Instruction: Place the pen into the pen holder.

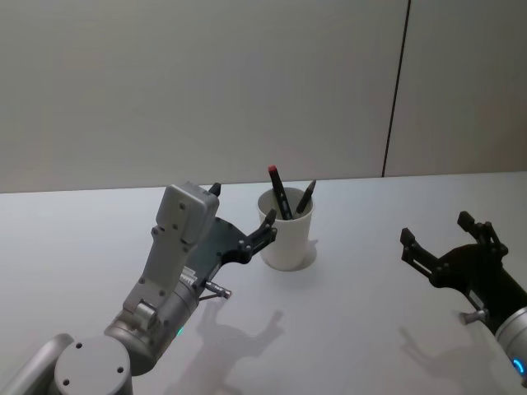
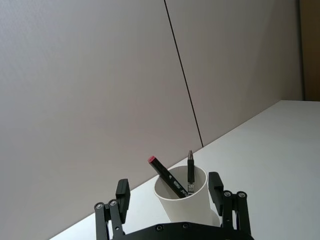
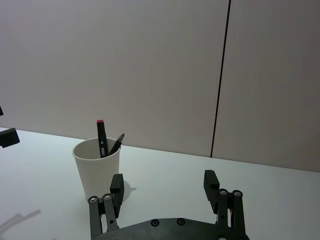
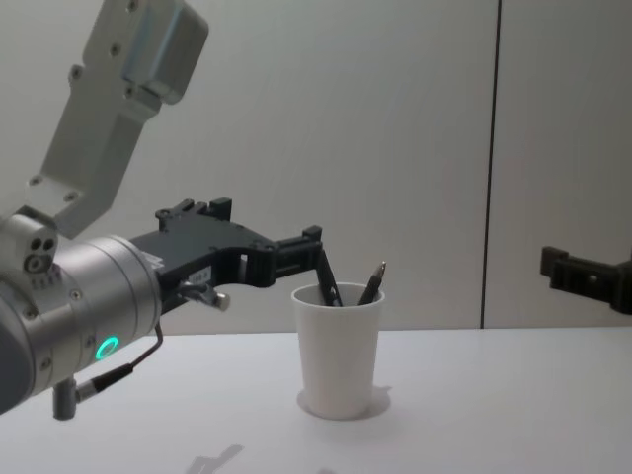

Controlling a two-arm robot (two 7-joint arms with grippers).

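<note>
On the worktop [image 1: 82, 247] stands the pen holder [image 1: 286, 243], a pen [image 1: 278, 193] and a second pen [image 1: 305, 197] in it; the left claw [image 1: 243, 204] is just beside at its 9 o'clock, the right claw [image 1: 436, 228] well apart at 4 o'clock.

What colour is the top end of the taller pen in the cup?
Red, on a black pen; clearest in the head view.

White table [image 1: 346, 362] runs back to plain grey wall [image 1: 206, 82] w/ dark vertical seam [image 1: 397, 86].

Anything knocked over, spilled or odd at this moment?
Nothing stands out. The cup stands upright on the table, two pens leaning inside; the left gripper is open beside it, the right gripper open farther off.
</note>
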